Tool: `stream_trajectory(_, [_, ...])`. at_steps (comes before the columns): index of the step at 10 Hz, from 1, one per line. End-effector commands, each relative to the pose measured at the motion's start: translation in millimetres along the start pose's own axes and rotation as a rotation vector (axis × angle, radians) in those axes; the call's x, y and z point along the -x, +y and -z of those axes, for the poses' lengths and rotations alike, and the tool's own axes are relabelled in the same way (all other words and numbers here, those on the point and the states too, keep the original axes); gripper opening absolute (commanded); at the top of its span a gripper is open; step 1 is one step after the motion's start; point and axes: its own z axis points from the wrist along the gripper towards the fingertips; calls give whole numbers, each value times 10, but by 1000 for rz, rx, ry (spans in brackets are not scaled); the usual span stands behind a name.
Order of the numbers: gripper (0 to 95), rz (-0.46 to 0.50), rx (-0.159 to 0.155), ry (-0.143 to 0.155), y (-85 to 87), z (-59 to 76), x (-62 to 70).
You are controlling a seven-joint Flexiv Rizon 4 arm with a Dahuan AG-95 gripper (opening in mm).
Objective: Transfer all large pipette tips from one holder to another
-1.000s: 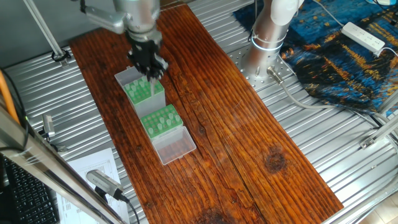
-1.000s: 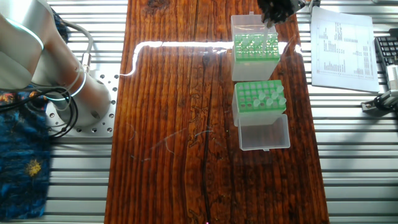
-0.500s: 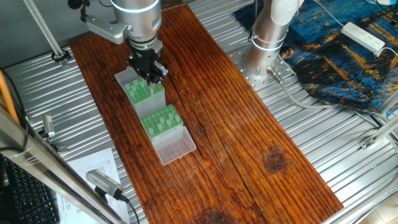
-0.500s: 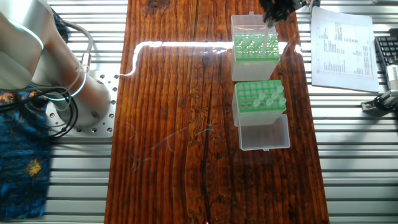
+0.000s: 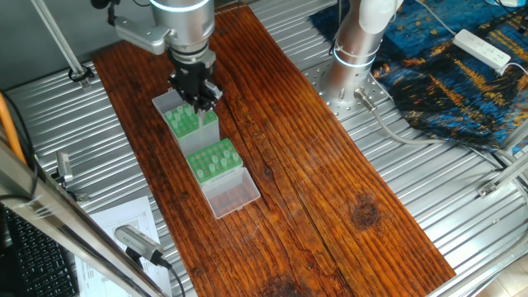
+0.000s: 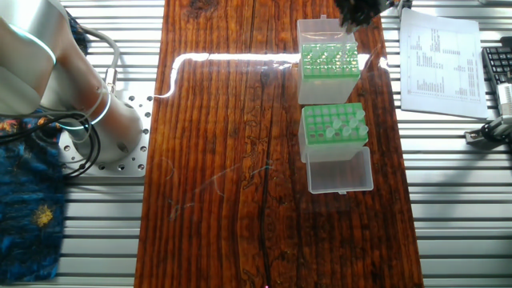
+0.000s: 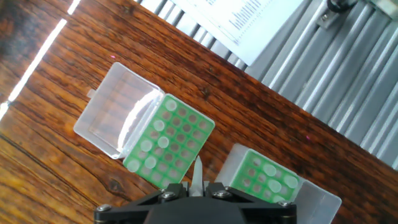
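The gripper [image 7: 198, 184] pinches one tip [image 7: 197, 174] — fingers narrow around it. It hangs above the holder [image 5: 188, 120] — the rack [image 5: 214, 159] sits just beside.

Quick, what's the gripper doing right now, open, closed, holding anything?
Gripper: shut on a pipette tip, above the holder.

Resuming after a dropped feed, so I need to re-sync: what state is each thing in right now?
Gripper: shut on one large pipette tip, raised above the boxes.
Taller holder: lid open, partly filled with tips.
Low green rack: a few tips seated along one side, most holes empty.
Clear lid of the low rack: open, lying flat on the table.
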Motion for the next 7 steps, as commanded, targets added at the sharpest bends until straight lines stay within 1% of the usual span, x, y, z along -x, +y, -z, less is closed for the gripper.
stream_trajectory(1, [0, -12, -5, 7, -3, 56, 167])
stream_trajectory(2, [0, -7, -8, 9, -12, 36, 217])
stream_trajectory(3, [0, -9, -2, 3, -26, -1, 253])
stream_trajectory(4, [0, -11, 12, -3, -16, -53, 322])
stream_trajectory(5, [0, -13, 10, 2, 9, -83, 372])
stream_trajectory(6, [0, -13, 14, 2, 27, -98, 400])
stream_trajectory(7, [0, -7, 18, 1, 37, -92, 399])
